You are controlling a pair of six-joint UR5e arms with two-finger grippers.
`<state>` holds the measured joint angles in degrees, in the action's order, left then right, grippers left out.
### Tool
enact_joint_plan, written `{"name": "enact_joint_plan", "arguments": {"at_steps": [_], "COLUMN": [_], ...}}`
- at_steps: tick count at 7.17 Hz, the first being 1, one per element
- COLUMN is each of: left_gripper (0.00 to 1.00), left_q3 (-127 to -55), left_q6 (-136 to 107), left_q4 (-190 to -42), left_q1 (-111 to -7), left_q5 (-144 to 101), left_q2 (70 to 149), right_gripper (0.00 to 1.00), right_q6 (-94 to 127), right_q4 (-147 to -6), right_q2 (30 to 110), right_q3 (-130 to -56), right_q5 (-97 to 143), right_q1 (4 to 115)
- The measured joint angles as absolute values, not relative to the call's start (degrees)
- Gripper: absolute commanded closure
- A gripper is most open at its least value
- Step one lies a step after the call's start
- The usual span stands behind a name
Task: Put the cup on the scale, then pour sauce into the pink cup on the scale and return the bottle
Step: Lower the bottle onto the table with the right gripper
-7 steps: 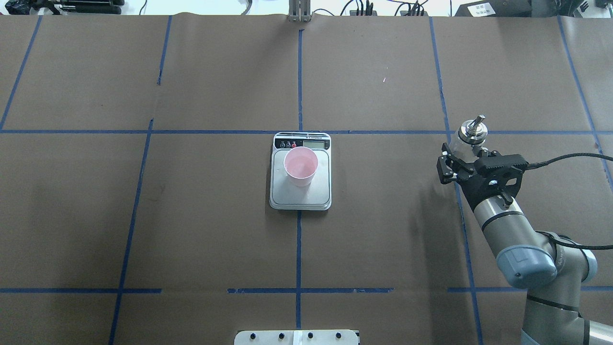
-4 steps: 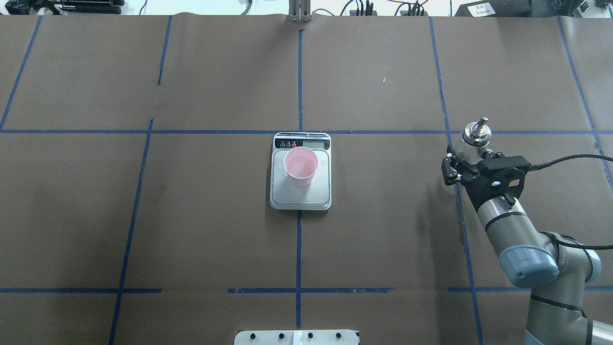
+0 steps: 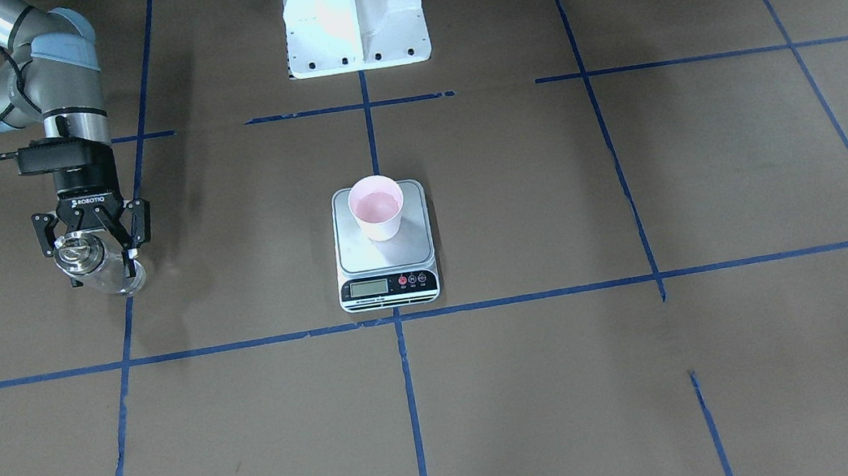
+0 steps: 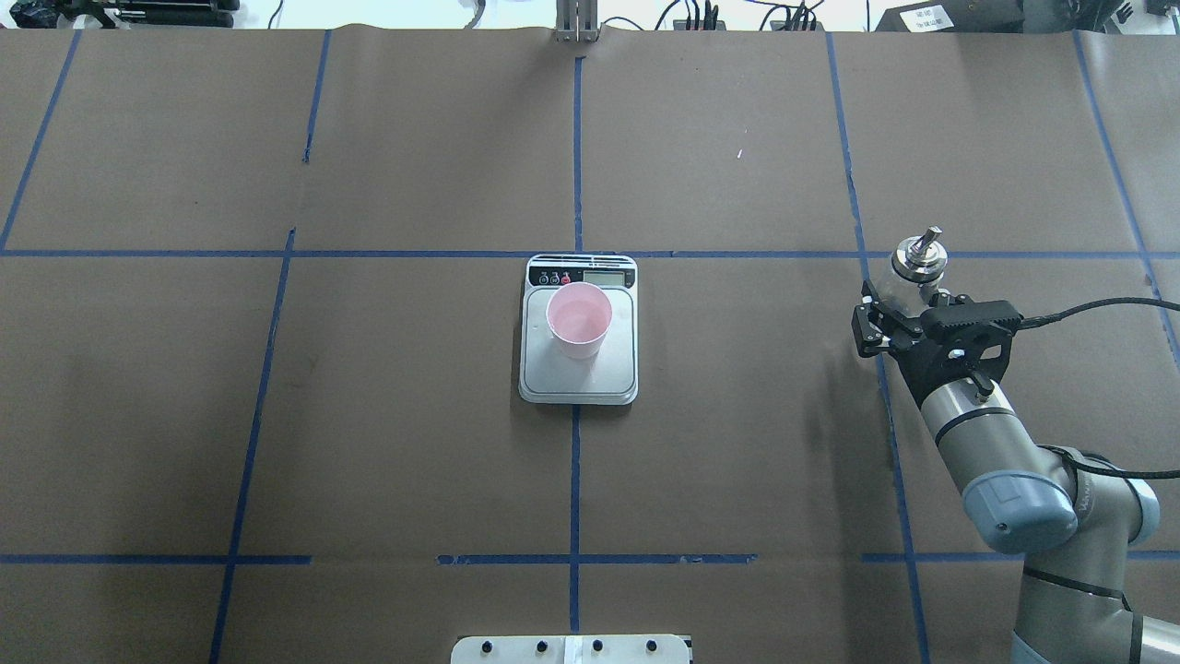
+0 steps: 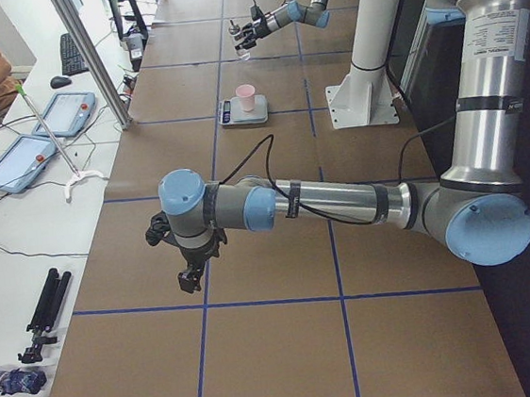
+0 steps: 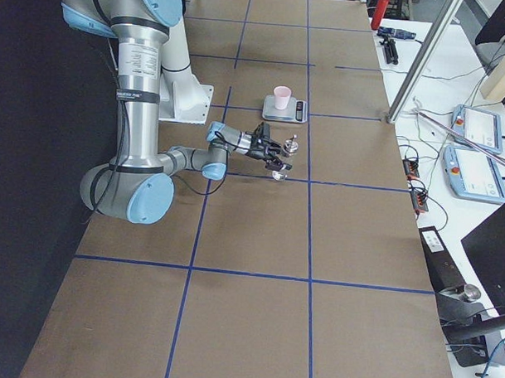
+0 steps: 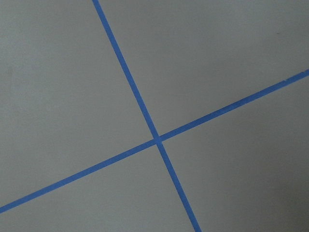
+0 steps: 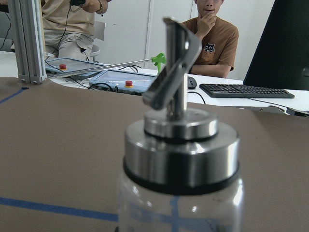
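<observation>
The pink cup (image 4: 579, 318) stands upright on the silver platform of the scale (image 4: 608, 376) at the table's middle; it also shows in the front view (image 3: 377, 207). The clear glass bottle (image 4: 915, 256) with its metal cap and spout is upright at the table's right side. My right gripper (image 4: 899, 290) grips its body from the side, fingers on either flank (image 3: 100, 268). The bottle's cap fills the right wrist view (image 8: 181, 159). Its base is at or just above the paper. My left gripper (image 5: 188, 280) hangs over the table's left end; it is open.
Blue tape lines grid the brown paper (image 4: 277, 415). The white robot pedestal (image 3: 354, 18) stands on the near side of the scale. People, tablets and a keyboard (image 8: 241, 89) sit beyond the table's far edge. An aluminium post (image 4: 576, 23) stands at the far middle edge.
My right gripper and the bottle shifted slightly right and toward the robot, then held still. The cup and scale have not moved.
</observation>
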<state>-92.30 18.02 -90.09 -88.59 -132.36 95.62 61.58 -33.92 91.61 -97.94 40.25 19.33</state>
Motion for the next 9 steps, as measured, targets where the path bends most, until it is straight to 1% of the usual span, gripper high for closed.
{"name": "enact_joint_plan", "arguments": {"at_steps": [6, 7, 8, 9], "left_gripper": [0.00, 0.00, 0.00, 0.00], "left_q3": [-92.4, -92.4, -92.4, -92.3], "left_q6": [18.0, 18.0, 18.0, 18.0], "left_q4": [-90.1, -90.1, -90.1, -90.1], "left_q1": [-88.7, -88.7, -88.7, -88.8], "left_q5": [-132.3, -132.3, -132.3, -132.3], "left_q2": [95.6, 95.6, 95.6, 95.6], "right_gripper": [1.00, 0.95, 0.53, 0.01], "right_q6": [62.7, 62.7, 62.8, 62.8], "right_q4": [-33.9, -33.9, -33.9, -33.9], "right_q2": [91.7, 91.7, 91.7, 91.7], "right_q3": [-97.4, -97.3, -97.3, -97.3], "right_q5": [41.7, 41.8, 41.8, 41.8], "right_q1": [19.3, 19.3, 19.3, 19.3]}}
